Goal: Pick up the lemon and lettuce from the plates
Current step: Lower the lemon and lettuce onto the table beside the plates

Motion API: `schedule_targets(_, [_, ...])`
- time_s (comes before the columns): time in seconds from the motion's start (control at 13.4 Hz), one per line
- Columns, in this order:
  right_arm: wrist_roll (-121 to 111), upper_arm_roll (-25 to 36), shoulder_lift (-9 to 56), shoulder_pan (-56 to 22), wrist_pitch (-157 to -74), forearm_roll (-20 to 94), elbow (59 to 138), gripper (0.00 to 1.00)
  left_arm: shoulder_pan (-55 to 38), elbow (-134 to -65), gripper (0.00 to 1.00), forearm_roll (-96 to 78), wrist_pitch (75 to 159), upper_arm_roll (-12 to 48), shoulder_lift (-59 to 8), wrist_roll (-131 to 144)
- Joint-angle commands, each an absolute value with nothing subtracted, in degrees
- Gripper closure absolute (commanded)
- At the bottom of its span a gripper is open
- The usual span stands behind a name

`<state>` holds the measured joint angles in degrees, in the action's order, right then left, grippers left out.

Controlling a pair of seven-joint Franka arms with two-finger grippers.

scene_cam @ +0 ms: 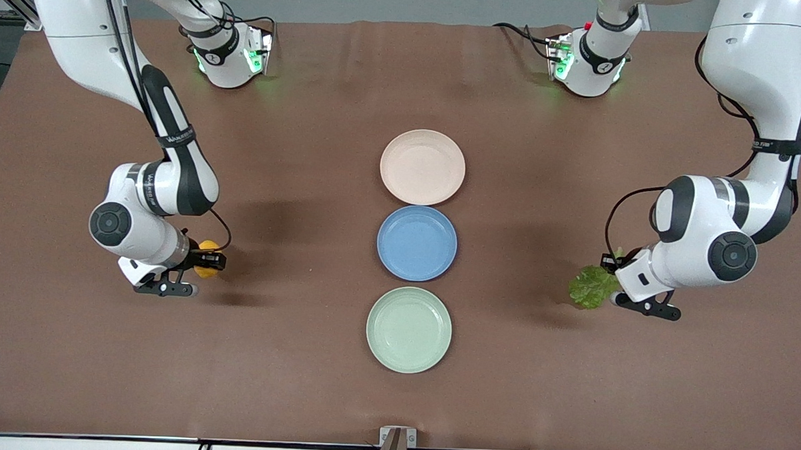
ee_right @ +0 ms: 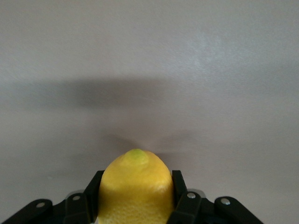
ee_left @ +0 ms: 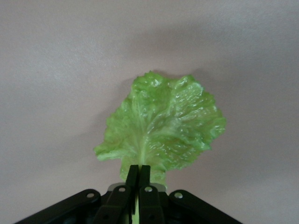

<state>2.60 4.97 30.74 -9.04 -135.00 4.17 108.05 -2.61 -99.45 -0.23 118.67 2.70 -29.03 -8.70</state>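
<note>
My right gripper (scene_cam: 207, 261) is shut on the yellow lemon (scene_cam: 207, 259) and holds it over bare table toward the right arm's end; in the right wrist view the lemon (ee_right: 135, 189) sits between the fingers (ee_right: 180, 184). My left gripper (scene_cam: 610, 280) is shut on the stem of the crinkled green lettuce (scene_cam: 591, 286) over bare table toward the left arm's end; the leaf (ee_left: 161, 123) hangs from the closed gripper (ee_left: 139, 172). The beige-pink plate (scene_cam: 422, 166) and the mint green plate (scene_cam: 409, 329) lie bare in the middle of the table.
A blue plate (scene_cam: 417, 243) lies between the two other plates, also bare. The brown cloth (scene_cam: 303, 355) covers the table. A small bracket (scene_cam: 396, 445) sits at the table edge nearest the front camera.
</note>
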Motion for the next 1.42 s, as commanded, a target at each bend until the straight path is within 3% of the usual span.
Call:
schedule_targets(0.0, [-2.53,3.52,29.88,-6.59,-137.28,4.39,111.35,0.97,-2.64,-103.7,0.96,1.23,123.82,2.9,-28.56,-7.12])
schedule_targets(0.22, [-4.66,3.43,29.88,-5.98,-140.09,4.39,113.81,0.97,-2.2,-105.47,0.86,1.23,125.86,2.99,-30.05,-7.12])
schedule_targets(0.37, [-4.83,3.08,29.88,-6.15,-141.15,4.39,114.52,0.97,-2.46,-105.38,0.67,1.23,125.86,2.99,-30.23,-6.25])
schedule_targets(0.45, [-4.75,2.73,29.88,-6.15,-141.15,4.48,114.7,0.97,-2.81,-105.12,0.43,1.23,125.86,2.99,-30.41,-5.02])
schedule_targets(0.52, [-4.75,2.38,29.88,-6.07,-141.24,4.66,115.22,0.97,-2.81,-105.03,0.0,1.23,125.86,2.99,-30.24,-4.66])
schedule_targets(0.9, [-4.83,1.41,29.79,-6.42,-141.85,6.86,116.28,0.96,-2.38,-102.48,0.0,1.06,123.59,3.16,-24.72,-0.99])
schedule_targets(0.97, [-4.66,1.41,29.79,-6.42,-141.42,6.86,116.28,0.84,-2.2,-102.39,0.0,1.14,123.23,3.16,-23.31,1.38])
schedule_targets(1.12, [-4.65,1.49,29.62,-5.89,-141.15,6.86,115.84,0.0,-2.63,-102.13,0.0,1.23,121.48,3.16,-19.62,3.95])
schedule_targets(1.35, [-4.75,1.67,28.83,-5.36,-137.05,6.77,112.69,0.0,-2.29,-98.8,0.0,1.32,111.74,3.08,-15.92,5.81])
